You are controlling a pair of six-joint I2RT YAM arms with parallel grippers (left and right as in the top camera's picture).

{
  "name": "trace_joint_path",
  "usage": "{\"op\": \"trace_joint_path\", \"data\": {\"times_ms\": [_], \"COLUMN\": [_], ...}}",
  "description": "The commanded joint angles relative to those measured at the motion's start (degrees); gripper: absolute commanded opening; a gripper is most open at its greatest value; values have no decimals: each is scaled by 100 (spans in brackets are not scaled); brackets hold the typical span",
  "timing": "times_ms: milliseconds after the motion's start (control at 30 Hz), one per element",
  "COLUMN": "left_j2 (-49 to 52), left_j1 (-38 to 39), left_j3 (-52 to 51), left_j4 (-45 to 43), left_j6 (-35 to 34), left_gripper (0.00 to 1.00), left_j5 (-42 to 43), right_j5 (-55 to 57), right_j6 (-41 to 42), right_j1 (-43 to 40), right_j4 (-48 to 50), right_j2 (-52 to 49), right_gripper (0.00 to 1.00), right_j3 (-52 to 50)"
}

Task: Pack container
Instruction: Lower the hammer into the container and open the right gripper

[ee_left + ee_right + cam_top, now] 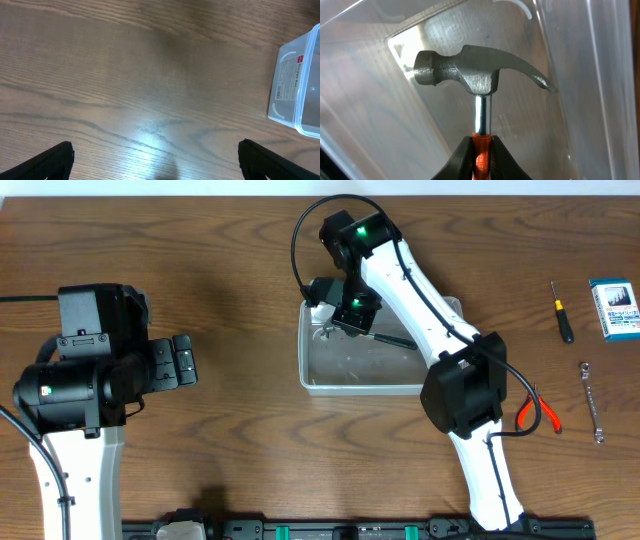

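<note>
right tool (480,161) clamping hammer (470,72) handle, container (370,125) around both, hammerhead inside

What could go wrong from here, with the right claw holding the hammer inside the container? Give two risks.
1. The right claw pinches only the hammer shaft just below the head, so the heavy head could swivel or drop hard onto the container floor.
2. The head's curved tip sits close to the container wall; it may catch there and drag the container.
</note>
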State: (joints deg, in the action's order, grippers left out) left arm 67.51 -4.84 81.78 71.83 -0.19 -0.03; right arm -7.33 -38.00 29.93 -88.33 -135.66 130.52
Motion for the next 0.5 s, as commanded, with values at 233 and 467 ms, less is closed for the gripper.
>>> {"op": "trace_joint_path", "data": {"times_ms": [233,467], "left_j2": [33,33], "left_j1": [-28,-28], "left_j3": [20,20], "left_j4": [15,15], "left_j6": [-55,-55], "left_gripper": [98,98], "left_j5": [-46,-44], "right_j5": [-109,-66], "right_j6": [-109,-109], "right_j1": [-28,-39], "right_j4": [286,332], "right_j2": [31,31], "right_gripper": [16,17], "right_j3": [-385,-428]}}
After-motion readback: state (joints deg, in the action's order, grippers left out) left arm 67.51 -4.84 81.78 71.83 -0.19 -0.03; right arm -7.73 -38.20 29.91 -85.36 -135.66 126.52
